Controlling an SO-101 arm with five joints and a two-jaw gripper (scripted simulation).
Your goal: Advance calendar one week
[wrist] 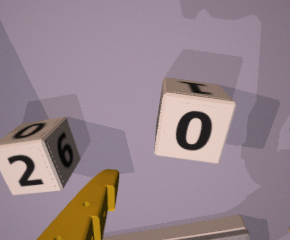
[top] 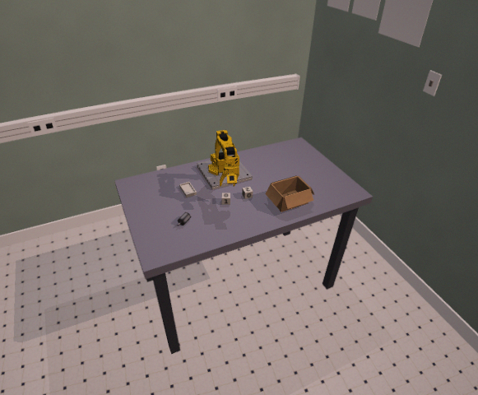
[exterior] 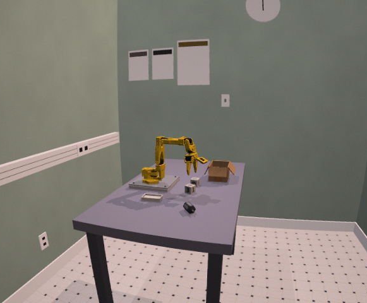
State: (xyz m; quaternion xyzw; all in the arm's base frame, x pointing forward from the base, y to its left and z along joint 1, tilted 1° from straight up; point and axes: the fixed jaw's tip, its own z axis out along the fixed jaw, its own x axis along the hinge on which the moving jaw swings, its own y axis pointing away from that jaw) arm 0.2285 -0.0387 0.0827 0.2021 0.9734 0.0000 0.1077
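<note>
Top view, table: the purple-grey table (top: 268, 212) (exterior: 177, 218) crosses the middle of the frame, with the yellow arm (top: 224, 148) (exterior: 160, 153) near its far edge on a grey base plate (top: 247, 176) (exterior: 174, 182).
Jaws: the gripper (top: 228, 184) (exterior: 191, 173) (wrist: 207, 186) has its fingers spread partway, with nothing pinched between them; in the exterior view they point down, above the tabletop.
Cube with 0 and 1: this white cube (top: 226, 198) (exterior: 189, 189) (wrist: 194, 127) sits on the table just right of upper centre in the wrist view, 0 on its upward face and 1 on a side face.
Cube with 2, 0 and 6: the other white cube (top: 247, 192) (exterior: 194, 182) (wrist: 28, 167) stands apart from it, at centre left of the wrist view, 2 on its upward face, 0 and 6 on its sides.
Tray: the pale shallow tray (top: 187, 189) (exterior: 151, 197) lies left of both cubes in the top view; neither cube is in it.
Carton: a brown open box (top: 297, 201) (exterior: 218, 174) stands on the table, right of the cubes in the top and exterior views.
Dark item: a small black object (top: 183, 219) (exterior: 189, 207) lies below the tray in the top view.
</note>
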